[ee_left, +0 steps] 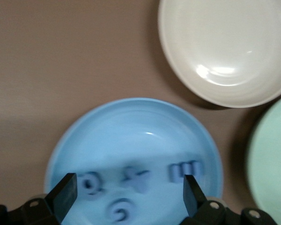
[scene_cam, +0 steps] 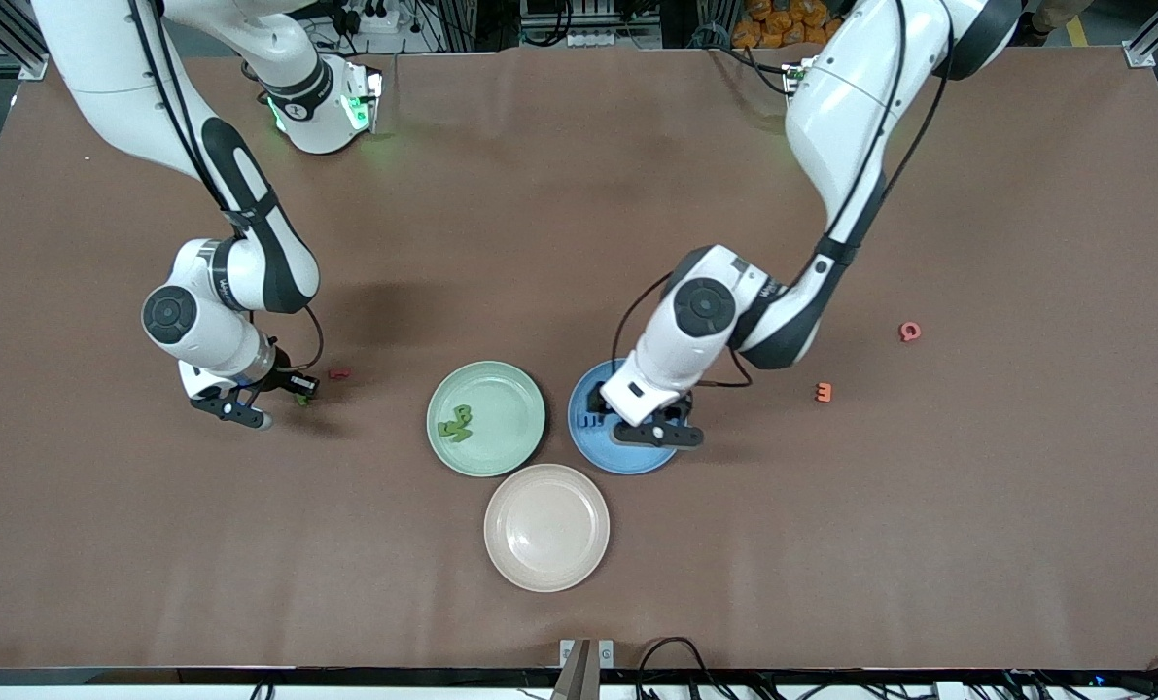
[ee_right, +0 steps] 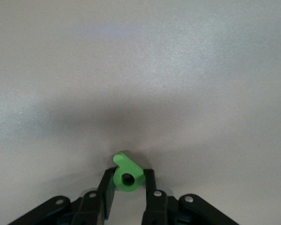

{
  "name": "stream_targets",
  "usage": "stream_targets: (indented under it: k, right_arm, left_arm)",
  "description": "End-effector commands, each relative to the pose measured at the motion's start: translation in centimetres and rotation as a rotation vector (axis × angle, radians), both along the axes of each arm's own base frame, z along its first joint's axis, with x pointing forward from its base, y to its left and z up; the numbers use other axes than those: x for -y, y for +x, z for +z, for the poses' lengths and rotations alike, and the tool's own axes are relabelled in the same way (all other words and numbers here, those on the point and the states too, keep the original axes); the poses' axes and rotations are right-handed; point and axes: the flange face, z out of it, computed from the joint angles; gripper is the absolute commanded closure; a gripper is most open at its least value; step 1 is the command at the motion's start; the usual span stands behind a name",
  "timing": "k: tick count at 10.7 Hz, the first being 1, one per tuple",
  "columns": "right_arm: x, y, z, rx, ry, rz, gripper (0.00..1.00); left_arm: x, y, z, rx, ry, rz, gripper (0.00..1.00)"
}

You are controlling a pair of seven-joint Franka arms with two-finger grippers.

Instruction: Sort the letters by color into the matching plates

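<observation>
My left gripper [ee_left: 127, 197] hangs low over the blue plate [ee_left: 131, 126] with its fingers [ee_left: 63, 194] wide open and nothing between them. Several blue letters [ee_left: 138, 178] lie in that plate under it. In the front view the same gripper [scene_cam: 639, 426] covers part of the blue plate [scene_cam: 583, 442]. My right gripper [ee_right: 128, 182] is shut on a small green letter [ee_right: 128, 172] just above the brown tabletop, toward the right arm's end [scene_cam: 298, 391]. The pale green plate [scene_cam: 520, 389] beside the blue one holds green letters [scene_cam: 458, 423].
A beige plate [scene_cam: 546, 569] stands nearer the front camera, touching the gap between the two coloured plates. A dark red piece [scene_cam: 339, 372] lies beside the right gripper. An orange E [scene_cam: 824, 392] and a pink-red G [scene_cam: 910, 332] lie toward the left arm's end.
</observation>
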Motion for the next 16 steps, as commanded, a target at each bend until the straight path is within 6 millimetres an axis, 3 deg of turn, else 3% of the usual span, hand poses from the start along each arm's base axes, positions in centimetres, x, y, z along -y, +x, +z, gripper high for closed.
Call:
stream_targets:
  k: [1,5,7,11,14,16]
  right_arm:
    - [-1.3,1.0,1.8,-0.009,0.012,0.045,0.77]
    - [-3.5,3.3,4.6,0.01,0.001,0.174,0.77]
    - [-5.3,3.9,5.2,0.012,0.005,0.198,0.77]
    - [-10.6,4.8,7.3,0.0,0.02,0.26,0.77]
    - [-15.9,5.6,9.7,-0.006,0.024,0.361,0.77]
    - [-19.0,5.6,9.9,0.008,0.025,0.407,0.77]
  left_arm:
    - [-5.4,2.2,0.9,-0.05,0.1,-0.07,0.0]
    - [-14.9,5.6,1.1,-0.121,0.176,-0.14,0.0]
    - [-20.2,6.9,2.5,-0.156,0.195,-0.161,0.0]
    - [-30.5,7.4,6.5,-0.252,0.199,-0.152,0.0]
    - [-34.6,6.2,7.3,-0.302,0.177,-0.064,0.0]
    - [-34.8,4.9,6.4,-0.334,0.184,-0.066,0.0]
